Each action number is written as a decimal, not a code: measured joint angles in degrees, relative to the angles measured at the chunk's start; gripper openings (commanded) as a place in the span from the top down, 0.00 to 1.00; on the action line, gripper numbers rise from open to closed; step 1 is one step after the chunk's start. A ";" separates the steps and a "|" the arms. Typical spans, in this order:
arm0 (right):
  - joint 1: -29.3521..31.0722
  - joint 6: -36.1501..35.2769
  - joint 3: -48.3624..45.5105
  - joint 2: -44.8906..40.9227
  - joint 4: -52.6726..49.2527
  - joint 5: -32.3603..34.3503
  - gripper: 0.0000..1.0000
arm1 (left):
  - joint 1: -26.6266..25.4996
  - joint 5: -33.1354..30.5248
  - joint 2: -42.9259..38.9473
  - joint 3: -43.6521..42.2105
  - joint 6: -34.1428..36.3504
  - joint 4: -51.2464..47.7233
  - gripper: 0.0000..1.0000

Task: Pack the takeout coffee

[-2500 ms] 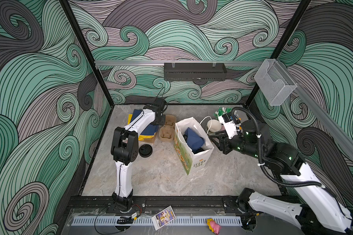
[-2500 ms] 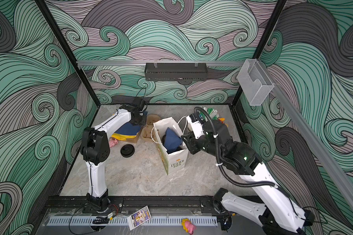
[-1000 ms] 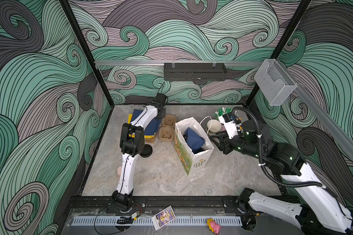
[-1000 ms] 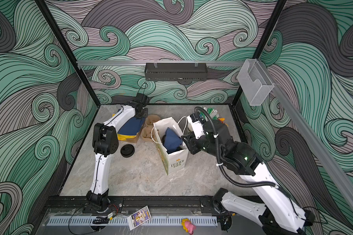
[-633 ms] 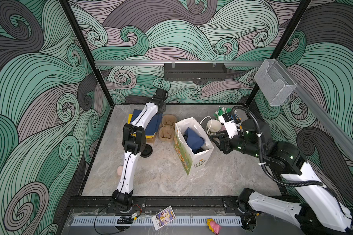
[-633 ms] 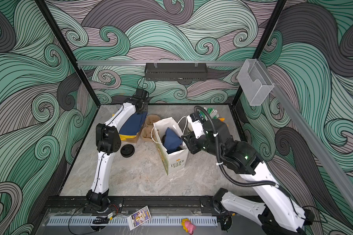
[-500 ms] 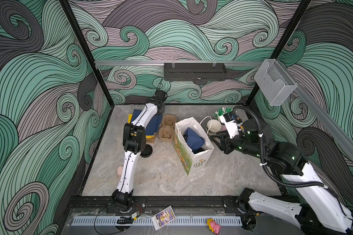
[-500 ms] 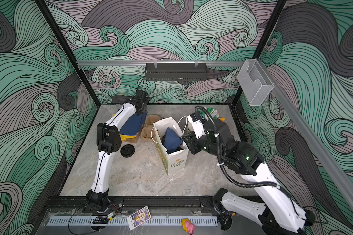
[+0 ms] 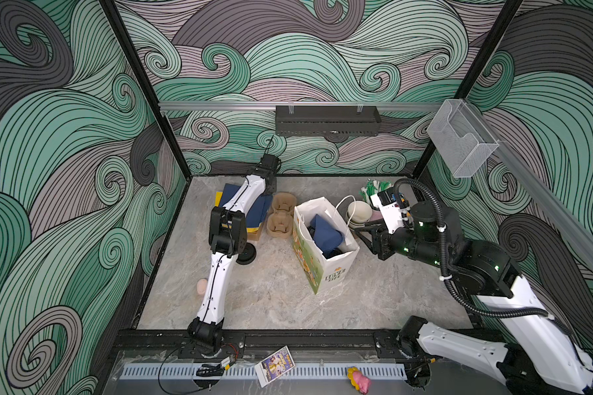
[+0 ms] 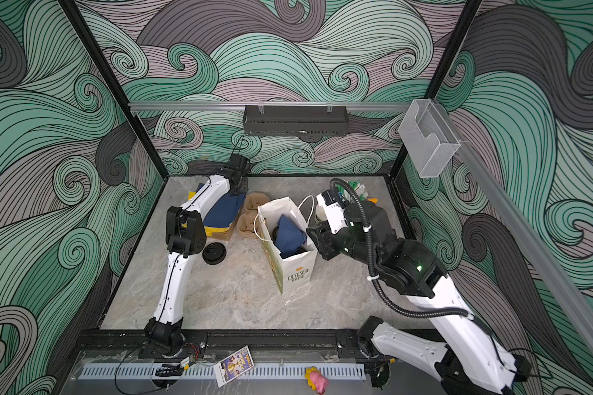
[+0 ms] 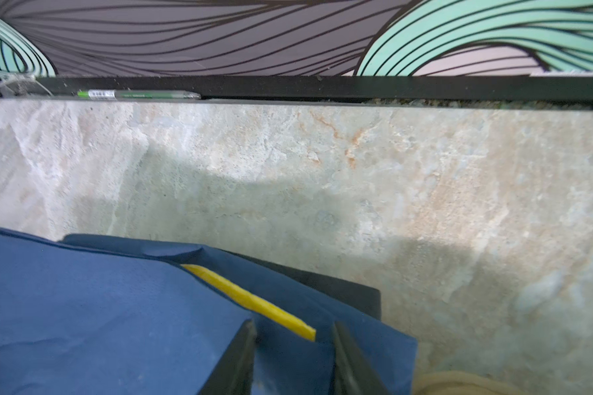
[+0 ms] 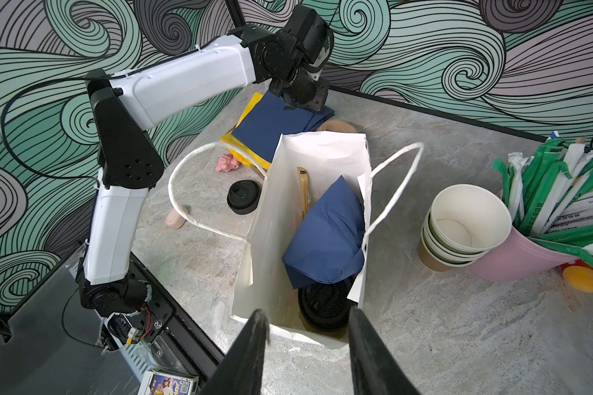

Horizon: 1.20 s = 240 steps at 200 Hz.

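A stack of takeout coffee cups [image 12: 466,219] stands to the right of the white paper bag [image 12: 308,154], also in a top view [image 9: 358,212]. One black lid [image 12: 243,196] lies on the table left of the bag; another black lid [image 12: 326,304] shows deep inside it under a blue napkin [image 12: 326,236]. My right gripper [image 12: 307,328] hangs open just outside the bag's right rim [image 9: 360,232], holding nothing. My left gripper [image 11: 293,355] is at the back left, jaws apart, tips down on the blue napkin stack [image 11: 117,307].
Brown pulp carriers [image 9: 281,213] lie between the napkin stack [image 9: 257,212] and the bag [image 9: 322,270]. A pink cup of wrapped straws [image 12: 521,253] leans beside the cups. A green pen [image 11: 137,94] lies along the back edge. A small pink object [image 9: 202,286] sits by the left arm.
The left arm has stretched farther back, its gripper moving along the napkin stack toward the rear wall. The right arm has hardly moved.
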 measured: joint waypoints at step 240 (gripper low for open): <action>0.00 -0.20 -0.22 -0.79 -0.02 0.09 0.58 | 6.47 6.14 -32.13 -22.40 0.52 5.57 1.00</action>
